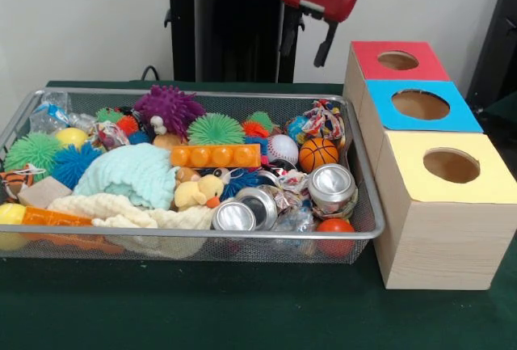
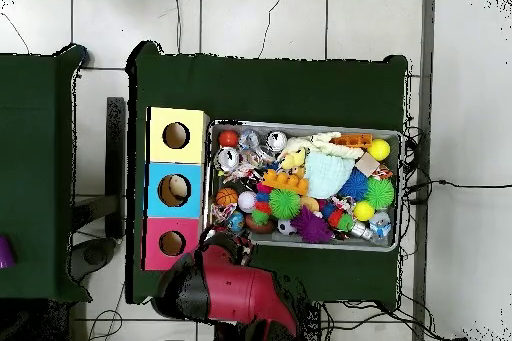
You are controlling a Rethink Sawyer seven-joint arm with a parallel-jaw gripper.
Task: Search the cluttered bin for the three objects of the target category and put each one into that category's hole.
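Gripper (image 1: 307, 39) hangs empty, fingers apart, above bin's (image 1: 367, 229) far edge. Next: go straight down on one can (image 1: 332, 182), w/ slow squeeze.

A table (image 1: 202, 309) covered in dark green cloth carried a wire mesh bin (image 1: 367, 204) full of toys and cans, and just beside it a row of three wooden boxes (image 1: 440, 237), topped red, blue and yellow, each with a round hole.
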